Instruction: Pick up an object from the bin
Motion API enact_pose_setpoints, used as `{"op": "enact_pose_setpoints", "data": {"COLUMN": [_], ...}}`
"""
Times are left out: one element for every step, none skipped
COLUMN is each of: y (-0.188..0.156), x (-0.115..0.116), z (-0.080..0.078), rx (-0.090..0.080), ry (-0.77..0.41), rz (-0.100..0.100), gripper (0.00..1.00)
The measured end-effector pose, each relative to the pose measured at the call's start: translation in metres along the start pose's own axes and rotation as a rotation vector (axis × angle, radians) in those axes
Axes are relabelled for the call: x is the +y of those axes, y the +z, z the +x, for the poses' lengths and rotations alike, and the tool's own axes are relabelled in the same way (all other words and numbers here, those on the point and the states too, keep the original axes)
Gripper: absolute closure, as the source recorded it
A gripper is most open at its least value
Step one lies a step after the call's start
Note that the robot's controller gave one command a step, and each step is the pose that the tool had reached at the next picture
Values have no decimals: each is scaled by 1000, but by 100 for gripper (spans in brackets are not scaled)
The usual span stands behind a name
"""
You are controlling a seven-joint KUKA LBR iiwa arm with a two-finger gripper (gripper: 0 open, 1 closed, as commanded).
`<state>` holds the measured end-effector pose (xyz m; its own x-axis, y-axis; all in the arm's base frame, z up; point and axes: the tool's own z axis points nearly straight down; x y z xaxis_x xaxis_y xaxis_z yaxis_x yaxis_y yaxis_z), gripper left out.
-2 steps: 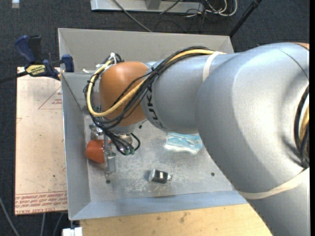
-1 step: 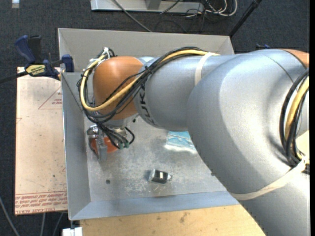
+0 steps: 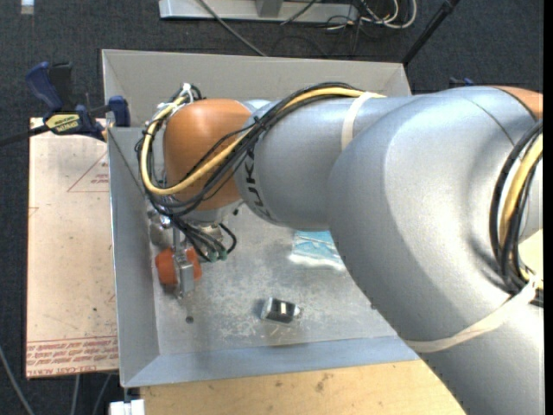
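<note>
The pick was not yet visibly done. The gripper was low in the grey metal bin, close to the floor and near the side wall farthest from where the arm came in. A small orange-red rounded object lay right at it, showing on either side of the gripper's tip. Whether the gripper was open or closed on that object could not be told, so the grasp itself could not be confirmed. Judging from this, a secure hold, if not already made, and the lift out of the bin were what remained. The other things lay well apart from the gripper. A small dark-and-silver boxy piece sat on bare floor off to the arm's side and nearer the front wall. A pale blue translucent piece lay further on the arm's side, partly under the arm. Neither crowded the orange-red object. The nearby side wall was the likeliest hindrance, leaving the gripper little room on that side.
</note>
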<state>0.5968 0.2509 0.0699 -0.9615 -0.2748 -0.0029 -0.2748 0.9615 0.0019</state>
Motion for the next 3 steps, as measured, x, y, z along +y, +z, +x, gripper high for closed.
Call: {"op": "enact_pose_setpoints", "data": {"y": [0,0,-44], "x": [0,0,6], "z": [0,0,47], "rx": [0,0,10], "ry": [0,0,-7], "rz": [0,0,1], "gripper": [100,100,100]}}
